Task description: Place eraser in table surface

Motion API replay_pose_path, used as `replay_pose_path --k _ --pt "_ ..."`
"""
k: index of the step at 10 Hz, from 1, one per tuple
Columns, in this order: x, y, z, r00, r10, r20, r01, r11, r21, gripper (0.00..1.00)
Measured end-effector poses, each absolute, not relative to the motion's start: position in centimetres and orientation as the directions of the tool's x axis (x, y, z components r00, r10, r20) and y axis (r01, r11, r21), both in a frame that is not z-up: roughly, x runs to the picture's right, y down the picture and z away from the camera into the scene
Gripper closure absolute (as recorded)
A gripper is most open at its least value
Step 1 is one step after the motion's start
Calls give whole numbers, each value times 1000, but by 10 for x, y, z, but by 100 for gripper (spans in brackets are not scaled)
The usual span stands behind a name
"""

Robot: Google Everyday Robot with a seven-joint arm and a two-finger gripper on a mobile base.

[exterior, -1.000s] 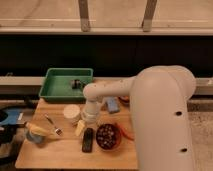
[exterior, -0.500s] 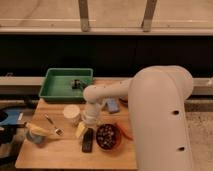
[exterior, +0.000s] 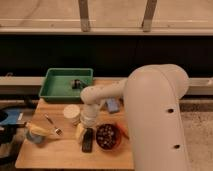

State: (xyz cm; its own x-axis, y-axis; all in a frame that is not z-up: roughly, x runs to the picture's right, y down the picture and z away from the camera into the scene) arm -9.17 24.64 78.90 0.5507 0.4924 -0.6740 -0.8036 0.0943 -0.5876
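The eraser [exterior: 87,141], a small flat black bar, lies on the light-brown wooden table surface [exterior: 55,152], just left of the dark bowl [exterior: 108,136]. My gripper [exterior: 88,127] hangs at the end of the white arm, pointing down directly behind and above the eraser's far end. The wrist hides most of the gripper, and I cannot tell whether it touches the eraser.
A green tray [exterior: 54,91] with a small dark item [exterior: 76,84] sits at the table's back left. A white cup [exterior: 71,113], a banana [exterior: 40,131], a utensil [exterior: 50,121] and a blue object [exterior: 112,104] lie on the table. My big arm housing [exterior: 160,120] covers the right side.
The wrist has dropped slightly toward the table front. The eraser has stayed in the same spot beside the bowl.
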Motion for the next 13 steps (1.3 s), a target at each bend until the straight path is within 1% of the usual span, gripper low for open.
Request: replay_pose_path --k 1,2,5,6,11,13 --pt "-88 245 790 547 496 -674 -806 94 -585 55" --pt "-90 245 789 550 494 -673 -804 94 -587 63" --pt "-96 248 791 557 486 -674 -801 99 -590 93" --pt "-102 250 794 556 486 -675 -800 94 -592 99" --pt "-101 246 792 559 504 -659 -794 96 -601 100" --pt "-89 232 783 543 556 -629 -790 84 -608 100"
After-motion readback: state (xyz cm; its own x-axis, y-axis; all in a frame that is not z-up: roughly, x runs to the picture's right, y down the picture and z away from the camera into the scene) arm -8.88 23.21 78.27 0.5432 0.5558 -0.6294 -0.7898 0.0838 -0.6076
